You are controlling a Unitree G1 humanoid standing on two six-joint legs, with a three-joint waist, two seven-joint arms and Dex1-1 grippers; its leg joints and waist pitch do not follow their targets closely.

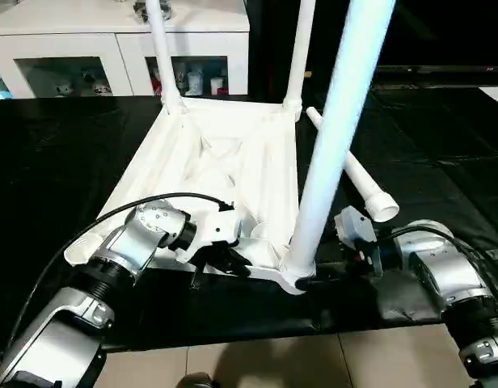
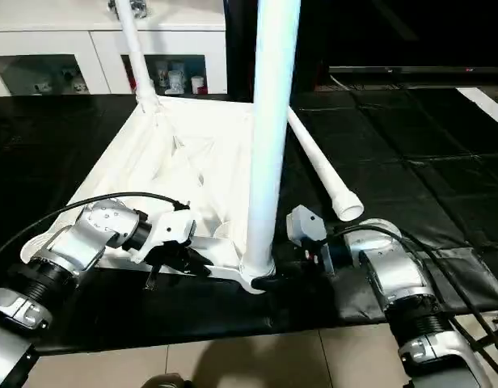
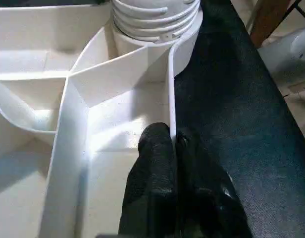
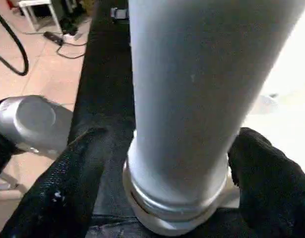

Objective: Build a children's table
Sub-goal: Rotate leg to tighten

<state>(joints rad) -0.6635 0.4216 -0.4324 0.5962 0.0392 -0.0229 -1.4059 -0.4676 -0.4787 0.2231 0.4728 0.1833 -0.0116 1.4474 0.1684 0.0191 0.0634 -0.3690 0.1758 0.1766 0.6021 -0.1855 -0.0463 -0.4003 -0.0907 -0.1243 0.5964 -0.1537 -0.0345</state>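
The left end effector [image 3: 173, 148] is pinching the tabletop [image 1: 225, 153] rim; the right end effector [image 4: 167, 163] is standing apart, straddling the near leg [image 1: 334, 137] base.

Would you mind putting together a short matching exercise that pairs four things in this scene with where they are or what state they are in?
Things:
1. left gripper
2. right gripper
3. loose leg
4. tabletop

States:
A. lying flat on the black mat
B. upside down, ribbed underside facing up
C. shut on the tabletop's near edge wall
D. open, fingers on either side of the near upright leg

Pairs: 1-C, 2-D, 3-A, 4-B
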